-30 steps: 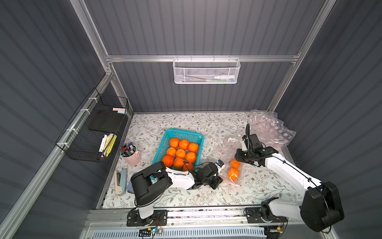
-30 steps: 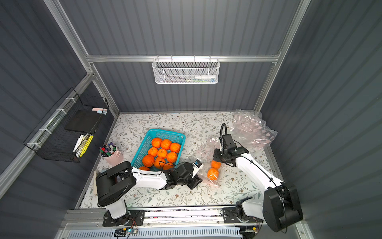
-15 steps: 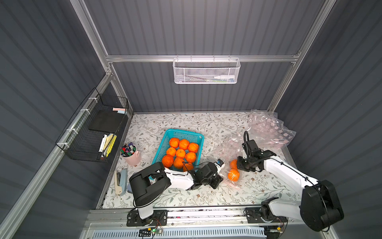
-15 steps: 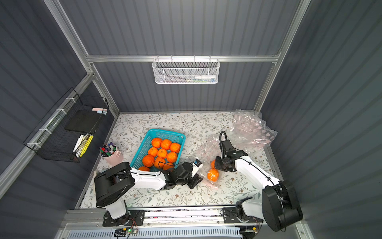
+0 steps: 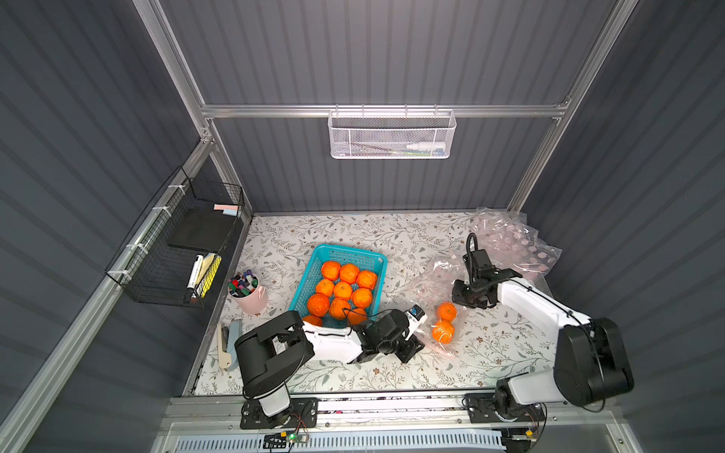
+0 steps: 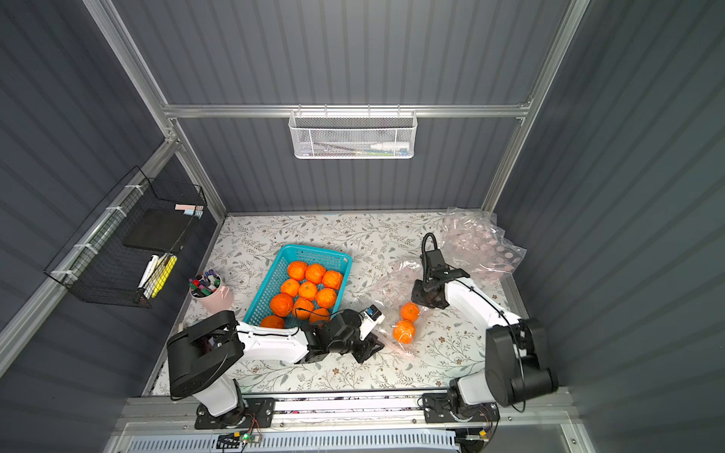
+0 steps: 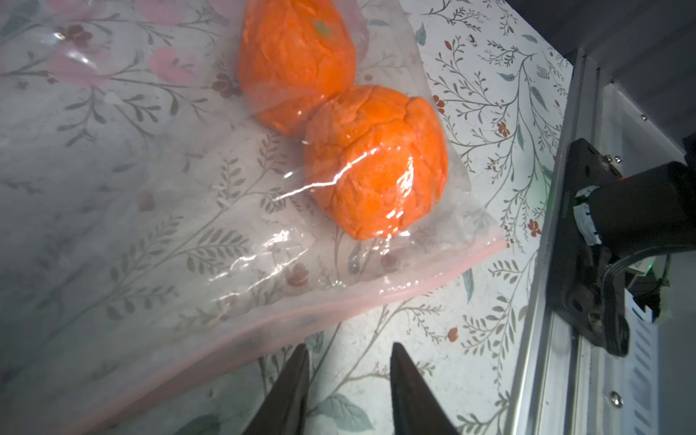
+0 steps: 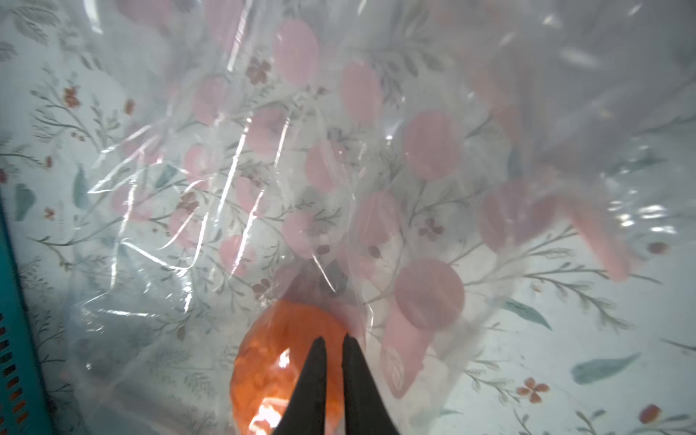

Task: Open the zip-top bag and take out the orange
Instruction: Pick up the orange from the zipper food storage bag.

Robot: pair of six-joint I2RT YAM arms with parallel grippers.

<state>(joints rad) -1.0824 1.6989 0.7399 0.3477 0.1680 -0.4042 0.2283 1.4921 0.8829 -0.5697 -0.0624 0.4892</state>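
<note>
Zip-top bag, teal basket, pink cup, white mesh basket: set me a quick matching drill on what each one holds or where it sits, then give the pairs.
Things:
1. zip-top bag
2. teal basket
3. pink cup
4. white mesh basket

States:
a. hangs from the rail on the back wall
b. holds two oranges
c. stuffed with marker pens
d. open-topped, filled with loose oranges

Pairs: 1-b, 2-d, 3-c, 4-a
</note>
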